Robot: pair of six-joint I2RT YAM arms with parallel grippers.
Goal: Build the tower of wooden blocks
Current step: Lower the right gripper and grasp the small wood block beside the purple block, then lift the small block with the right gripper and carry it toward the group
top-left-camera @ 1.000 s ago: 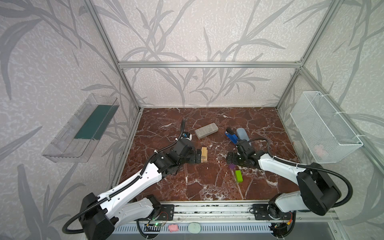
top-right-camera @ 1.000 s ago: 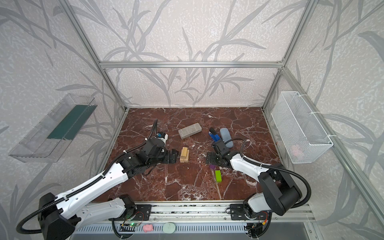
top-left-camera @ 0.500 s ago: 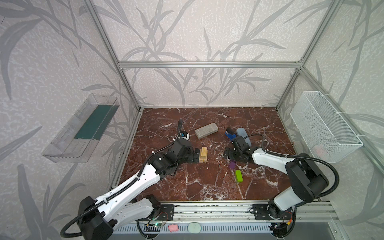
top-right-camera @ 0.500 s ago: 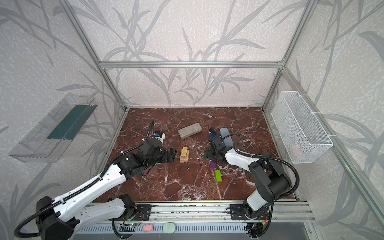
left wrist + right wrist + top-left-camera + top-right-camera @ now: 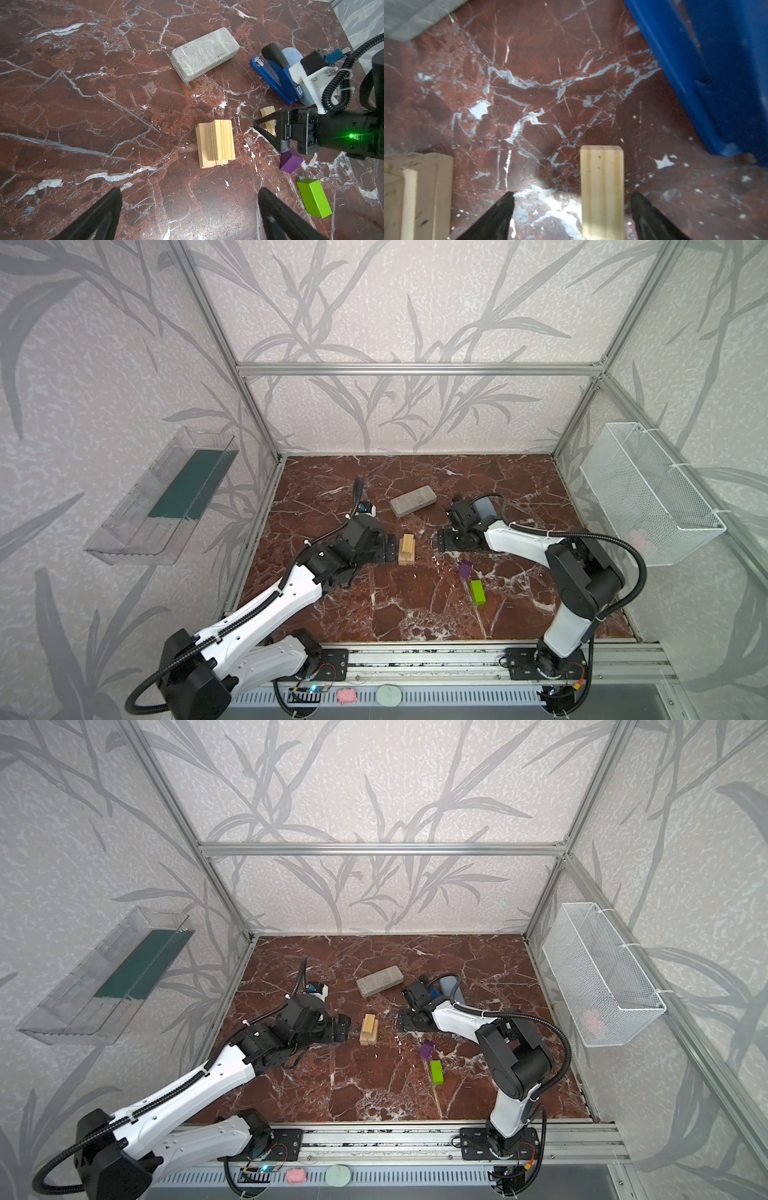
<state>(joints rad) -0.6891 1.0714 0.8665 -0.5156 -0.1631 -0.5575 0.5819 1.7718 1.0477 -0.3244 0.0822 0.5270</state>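
The tower [image 5: 407,549] [image 5: 369,1029] [image 5: 215,143] is a low stack of pale wood blocks at mid-floor. My left gripper [image 5: 390,547] [image 5: 190,199] stands open just left of it, holding nothing. A loose pale wood block [image 5: 602,191] [image 5: 268,116] lies on the floor between the fingers of my right gripper [image 5: 572,197] [image 5: 441,540], right of the tower. That gripper is open, with a gap on each side of the block. The purple block [image 5: 465,569] [image 5: 291,160] and the lime green block [image 5: 478,592] [image 5: 313,199] lie nearer the front, right of the tower.
A speckled grey slab [image 5: 412,500] [image 5: 204,54] lies behind the tower. A blue-and-black stapler [image 5: 274,72] [image 5: 716,72] sits close behind my right gripper. A white wire basket [image 5: 648,493] hangs on the right wall and a clear tray [image 5: 162,497] on the left wall.
My right gripper has moved back and left from beside the purple block to straddle the loose pale block. My left gripper has barely moved, still to the left of the tower.
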